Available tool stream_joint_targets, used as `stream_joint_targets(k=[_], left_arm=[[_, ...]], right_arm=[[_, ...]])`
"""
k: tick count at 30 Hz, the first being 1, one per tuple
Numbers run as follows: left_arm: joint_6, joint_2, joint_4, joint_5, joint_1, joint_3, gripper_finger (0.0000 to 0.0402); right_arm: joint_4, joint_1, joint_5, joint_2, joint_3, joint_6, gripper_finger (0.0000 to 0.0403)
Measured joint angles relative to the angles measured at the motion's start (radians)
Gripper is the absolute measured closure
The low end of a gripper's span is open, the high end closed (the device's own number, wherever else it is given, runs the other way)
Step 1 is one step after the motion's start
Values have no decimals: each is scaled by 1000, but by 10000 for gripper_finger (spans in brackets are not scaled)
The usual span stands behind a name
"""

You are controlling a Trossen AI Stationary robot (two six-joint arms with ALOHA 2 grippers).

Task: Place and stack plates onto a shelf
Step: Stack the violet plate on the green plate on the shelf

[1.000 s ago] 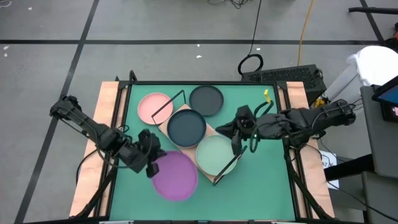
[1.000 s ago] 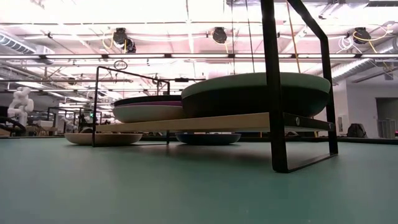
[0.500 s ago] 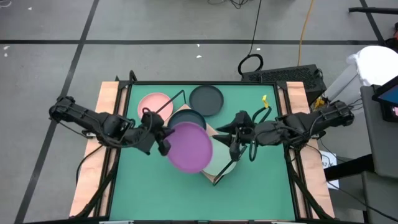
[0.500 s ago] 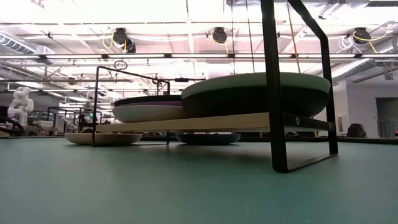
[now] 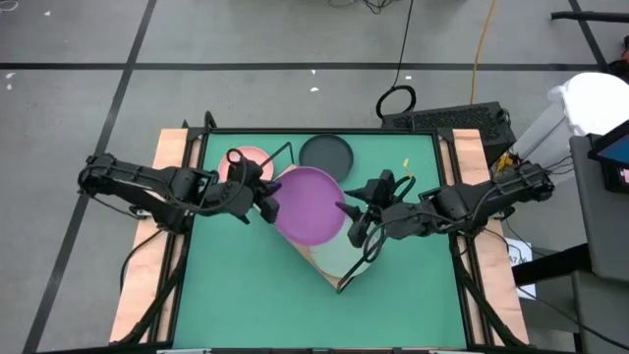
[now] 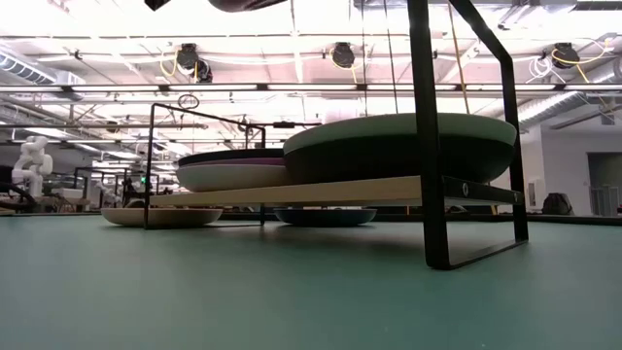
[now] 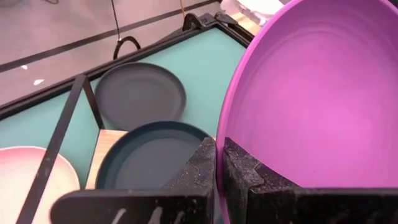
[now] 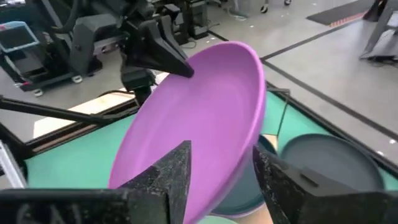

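Note:
My left gripper (image 5: 267, 202) is shut on a purple plate (image 5: 314, 204) and holds it in the air over the shelf (image 5: 334, 277), a light wood board with black wire ends. A dark blue plate (image 7: 149, 155) and a pale green plate (image 5: 342, 258) top the stacks on the board. A pink plate (image 5: 236, 167) and a dark grey plate (image 5: 325, 155) rest flat on the green mat at the far side. My right gripper (image 5: 352, 218) is open at the purple plate's right rim. Its fingers (image 8: 177, 171) stand on either side of that rim, and I cannot tell whether they touch it. My left gripper pinches the purple plate's rim (image 7: 231, 134) on its left side between its two fingers, one on the inner face and one on the underside. The fingers come at a slant from the table's left. The plate is lifted clear above the shelf and tilted.
In the low view the shelf's near wire frame (image 6: 428, 136) stands tall, with two plate stacks (image 6: 398, 146) on the board (image 6: 292, 192). A black cable loop (image 5: 395, 100) lies on the floor beyond the far edge. Bare green mat (image 5: 256, 295) lies at the near side.
My left gripper already held the purple plate in the air over the near left of the mat. It has carried the plate up, toward the far edge and to the right, over the shelf. The plate has tipped out of level. My right gripper has stayed nearly in place.

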Motion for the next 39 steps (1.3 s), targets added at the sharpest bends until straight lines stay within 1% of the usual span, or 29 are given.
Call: stream_joint_targets(k=[4,10,15,17,20,24,26,30,33,35,37,39], left_arm=[[-17,0,12,2,12,0,392],[3,0,30,-6,14,-1,392],[1,0,31,-6,14,-1,392],[-2,0,32,-6,14,-1,392],[-2,0,54,0,13,-1,382],[-5,-1,112,31,9,-1,350],[15,0,183,60,8,0,327],[14,0,228,70,6,0,256],[-16,0,231,70,4,0,200],[-25,0,226,69,5,0,171],[-33,0,226,63,5,0,152],[-32,0,226,61,5,0,142]], right_arm=[[-38,-19,20,6,0,-6,279],[-72,-49,16,15,-1,2,337],[-120,-70,3,16,-1,54,381],[-135,-76,-3,16,-1,70,393],[-141,-82,-4,16,-1,75,397],[-167,-91,-12,15,-1,101,401],[-164,-95,-48,17,-1,123,402],[-181,-99,-99,13,-2,136,402],[-178,-104,-116,2,-1,152,402],[-193,-107,-131,0,-1,158,402],[-216,-120,-148,-1,-1,162,402],[-249,-134,-173,-1,-1,175,402]])
